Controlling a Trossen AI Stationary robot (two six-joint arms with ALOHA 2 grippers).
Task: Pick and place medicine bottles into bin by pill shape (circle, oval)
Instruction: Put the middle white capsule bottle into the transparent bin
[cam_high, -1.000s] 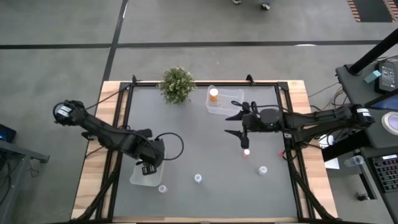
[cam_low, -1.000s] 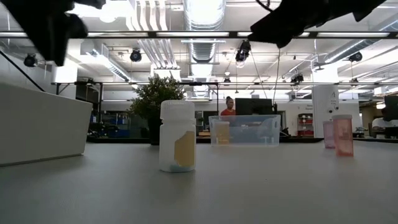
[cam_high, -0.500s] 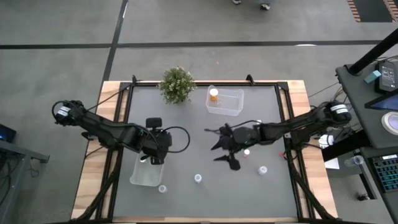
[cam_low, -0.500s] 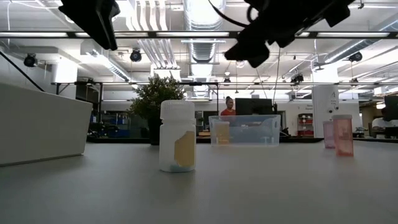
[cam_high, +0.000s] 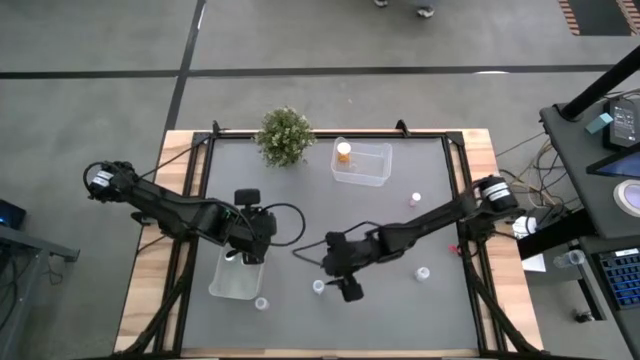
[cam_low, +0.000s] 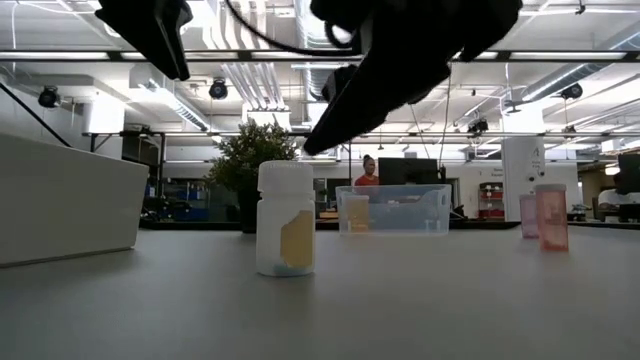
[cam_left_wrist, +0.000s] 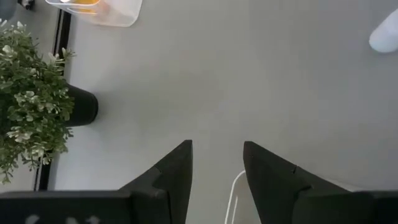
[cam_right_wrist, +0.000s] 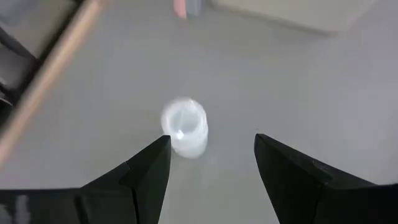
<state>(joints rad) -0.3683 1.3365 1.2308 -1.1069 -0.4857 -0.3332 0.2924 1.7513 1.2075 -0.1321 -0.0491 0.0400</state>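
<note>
Small white-capped medicine bottles stand on the grey table: one (cam_high: 318, 287) near the front, one (cam_high: 261, 302) by the near left bin (cam_high: 225, 285), one (cam_high: 421, 272) to the right, and a pinkish one (cam_high: 415, 200) farther back. An orange one (cam_high: 344, 152) stands in the far clear bin (cam_high: 372, 165). My right gripper (cam_high: 335, 275) hangs open just above the front bottle (cam_right_wrist: 185, 134), which shows ahead between its fingers, untouched. My left gripper (cam_high: 247, 255) is open over the near left bin's far edge and holds nothing.
A green potted plant (cam_high: 285, 135) stands at the far edge, left of the far bin. In the low view the front bottle (cam_low: 285, 233) stands in the middle, two pink bottles (cam_low: 548, 215) at the right, and the left bin's wall (cam_low: 60, 205) at the left.
My right gripper has swept from the table's middle right toward the left and near edge, sinking and tipping forward, and now hangs over the front white bottle. My left gripper rose out of the near left bin toward the far edge and turned, then kept still.
</note>
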